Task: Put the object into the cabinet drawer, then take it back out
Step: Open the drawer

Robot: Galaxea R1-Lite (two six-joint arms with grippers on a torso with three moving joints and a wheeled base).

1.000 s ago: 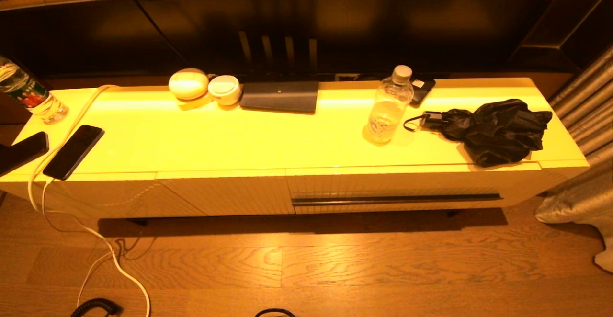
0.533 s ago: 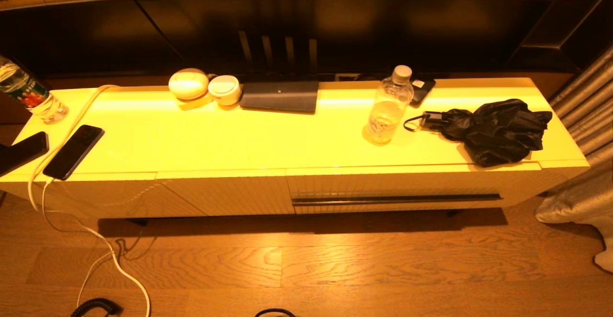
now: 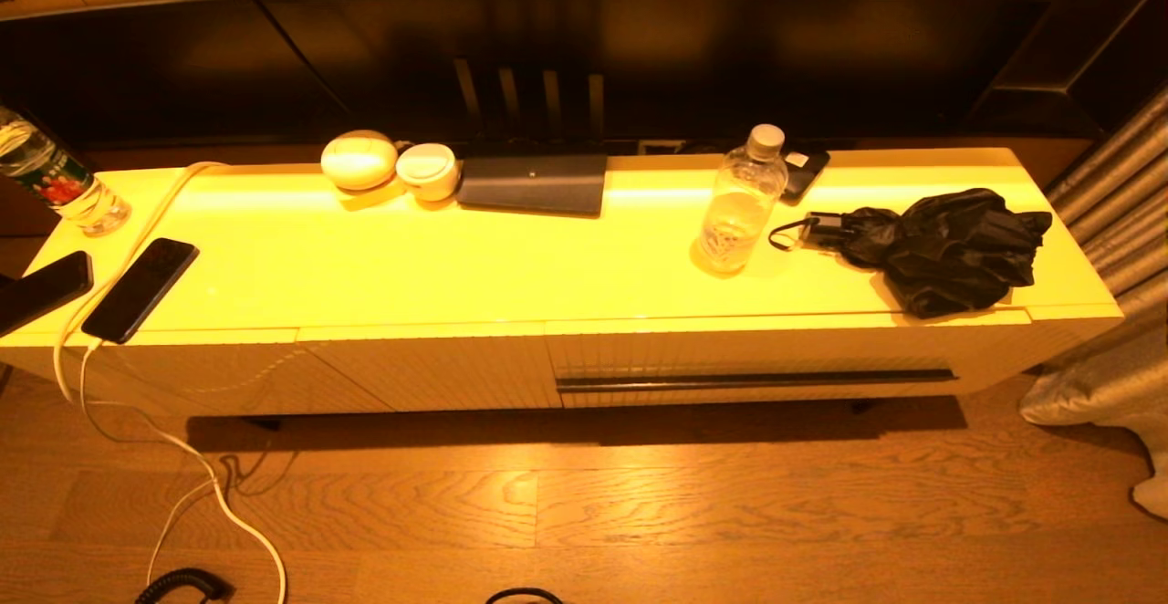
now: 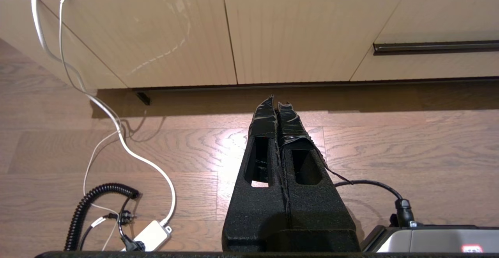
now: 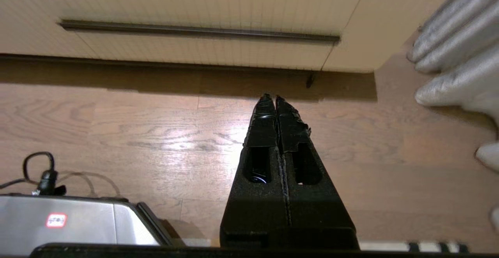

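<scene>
**Colours and patterns at the cabinet**

Cabinet top (image 3: 438, 266): glossy yellow. Cabinet drawer (image 3: 748, 353): pale cream, fine vertical ribbing, with a dark horizontal handle slot (image 3: 756, 378). Ribbed front panels (image 4: 304, 32) the same cream. Floor (image 3: 639, 504): brown wood with wavy grain. Umbrella (image 3: 949, 248): crumpled black. Water bottle (image 3: 739, 207): clear, pale cap. Second bottle (image 3: 55, 184): clear, red and green label. Phone (image 3: 141, 289): black; its cable (image 3: 173, 440) white. Flat box (image 3: 534, 184): dark grey. Curtain (image 5: 456, 51): silvery grey. Left gripper (image 4: 276, 102) and right gripper (image 5: 271, 99): matte black with glossy black tape.
</scene>
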